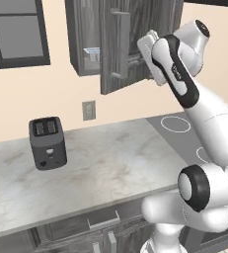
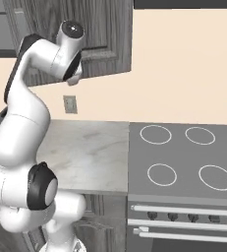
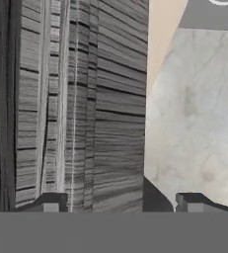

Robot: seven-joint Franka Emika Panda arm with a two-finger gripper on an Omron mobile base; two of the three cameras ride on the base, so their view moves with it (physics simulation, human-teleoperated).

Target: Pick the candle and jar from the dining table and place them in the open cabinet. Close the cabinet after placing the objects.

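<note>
The dark grey wood-grain cabinet (image 1: 83,34) hangs on the wall with its panelled door (image 1: 116,44) swung partly open. The candle or the jar sits on the inner shelf. My gripper (image 1: 147,52) is up against the door's outer face, right of its handle. In the hand view the door's grain (image 3: 71,108) is very close. My gripper (image 3: 120,203) is open, and the door's edge lies in line between the two fingertips (image 3: 50,203). Nothing is held. The dining table is out of view.
Below the cabinet runs a marble counter (image 1: 110,158) with a dark toaster (image 1: 47,143) at its left. A wall outlet (image 1: 89,110) sits under the door. A grey stove top (image 2: 184,157) adjoins the counter on the right. A window (image 1: 17,32) is at upper left.
</note>
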